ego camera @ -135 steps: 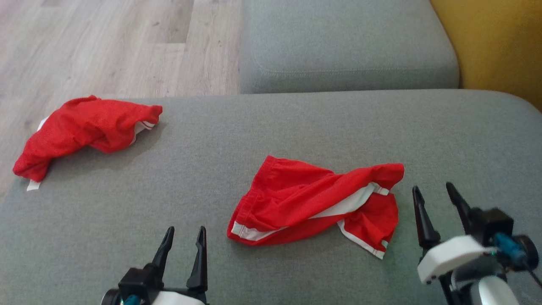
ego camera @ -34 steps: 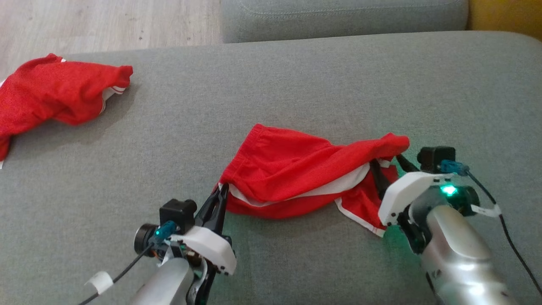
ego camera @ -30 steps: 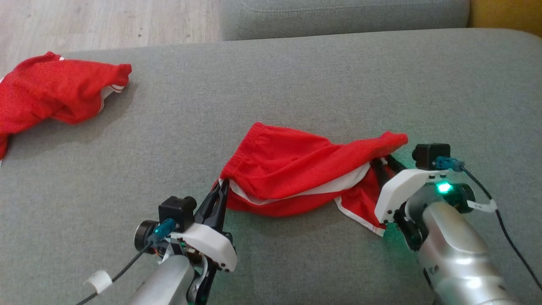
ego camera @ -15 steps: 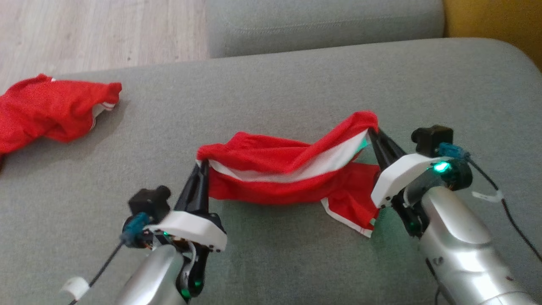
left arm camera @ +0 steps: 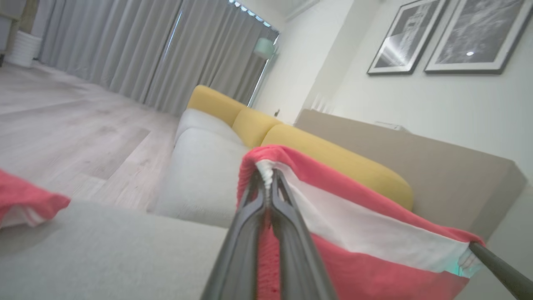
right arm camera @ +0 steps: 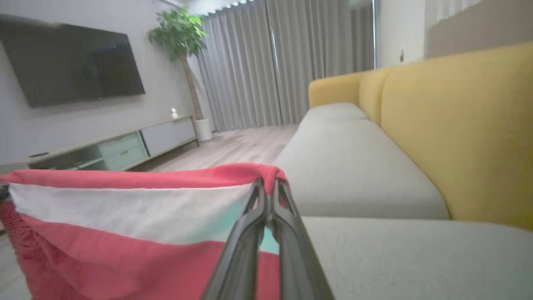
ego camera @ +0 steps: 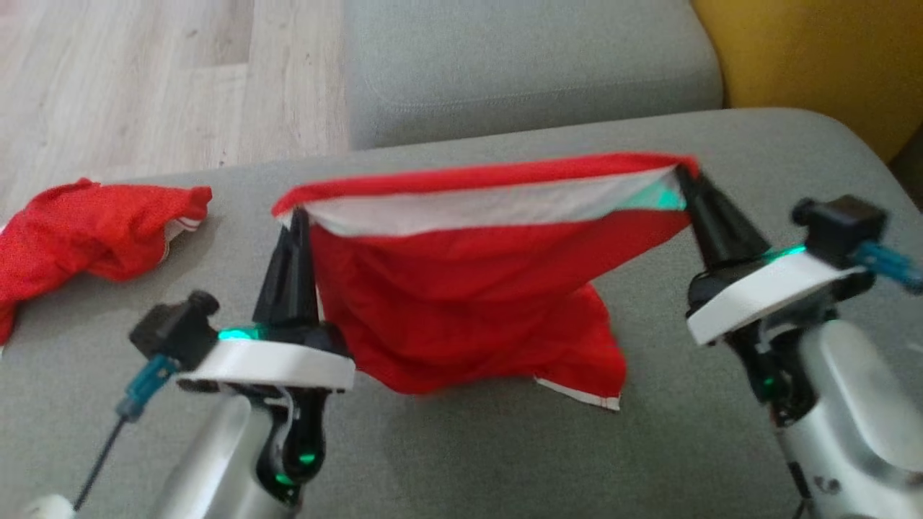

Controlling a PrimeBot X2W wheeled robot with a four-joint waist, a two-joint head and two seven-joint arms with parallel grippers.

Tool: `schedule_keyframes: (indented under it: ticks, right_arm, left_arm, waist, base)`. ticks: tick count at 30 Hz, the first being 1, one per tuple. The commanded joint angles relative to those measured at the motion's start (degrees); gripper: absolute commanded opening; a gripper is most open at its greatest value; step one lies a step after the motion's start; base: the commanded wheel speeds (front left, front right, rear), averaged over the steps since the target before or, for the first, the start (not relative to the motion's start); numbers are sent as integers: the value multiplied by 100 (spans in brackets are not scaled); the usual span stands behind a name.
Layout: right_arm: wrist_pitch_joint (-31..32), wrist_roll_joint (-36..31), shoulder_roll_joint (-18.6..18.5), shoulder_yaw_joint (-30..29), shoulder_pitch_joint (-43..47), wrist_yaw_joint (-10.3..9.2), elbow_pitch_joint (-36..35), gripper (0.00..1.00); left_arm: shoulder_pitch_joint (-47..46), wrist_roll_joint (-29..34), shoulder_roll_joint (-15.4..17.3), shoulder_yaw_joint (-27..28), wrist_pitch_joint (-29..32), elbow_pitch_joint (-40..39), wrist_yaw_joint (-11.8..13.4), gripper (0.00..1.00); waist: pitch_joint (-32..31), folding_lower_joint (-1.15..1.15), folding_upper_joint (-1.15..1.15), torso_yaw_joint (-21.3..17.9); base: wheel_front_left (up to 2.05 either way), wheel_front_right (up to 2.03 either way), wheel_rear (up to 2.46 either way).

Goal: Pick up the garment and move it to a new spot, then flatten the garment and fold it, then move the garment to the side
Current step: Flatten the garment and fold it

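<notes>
Garment: the red fabric garment with a white band [ego camera: 469, 303] is hanging in the air over the seat, stretched by its upper edge between the two grippers. The white band is running along the top and the red cloth is sagging below. I cannot tell whether its lowest corner is touching the seat.
Left gripper: the left gripper [ego camera: 294, 216] is pointing upward, its jaws pressed together on the garment's upper left corner. In the left wrist view a bit of white hem is bunching at the fingertips.
Right gripper: the right gripper [ego camera: 685, 176] is leaning up and to the left, jaws clamped on the upper right corner.
Seat: a broad grey woven sofa cushion [ego camera: 461, 447] is lying under the garment.
Second cloth: a crumpled red mesh cloth with white trim [ego camera: 86, 231] is lying near the cushion's left edge, well apart from the held garment.
Surroundings: a yellow upholstered backrest [ego camera: 807, 65] is showing at the right and a pale wood-plank floor [ego camera: 144, 86] at the left.
</notes>
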Motion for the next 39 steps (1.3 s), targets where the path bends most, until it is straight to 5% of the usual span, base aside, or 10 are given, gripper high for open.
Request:
schedule_keyframes:
  ticks: [1,10,16,22,29,34,39]
  right_arm:
    - [86,7,-64,-67,-74,42,-516,0]
    - [903,-368,36,-874,129,42,-2949,0]
    - [1495,-437,235,-1077,-16,42,-3286,0]
    - [1470,-461,357,-833,-1082,42,-1987,0]
    - [356,-991,664,-745,-3126,42,-66,0]
    - [-229,-1155,816,-619,-3631,42,796,0]
    - [-694,-1081,907,-236,-3167,42,1553,0]
  left_arm:
    - [-295,5,175,277,64,-441,48,0]
    - [-992,64,747,394,1019,-2203,242,0]
    - [-1630,9,998,409,1673,-2354,270,0]
    - [-2538,-137,927,347,1965,-1132,36,0]
    - [-4059,381,654,443,980,508,-219,0]
    - [-4388,427,435,458,463,1263,-371,0]
    - [-3875,343,320,323,120,2005,-646,0]
  waist:
    - [-84,1,0,-2]
    - [-335,1,0,-40]
    - [-234,1,0,-109]
    - [221,1,0,-275]
    - [785,1,0,-478]
    - [1019,1,0,-516]
    - [1118,1,0,-526]
  base:
    - [0,0,0]
    - [0,0,0]
    - [0,0,0]
    - [0,0,0]
    - [0,0,0]
    - [0,0,0]
    - [0,0,0]
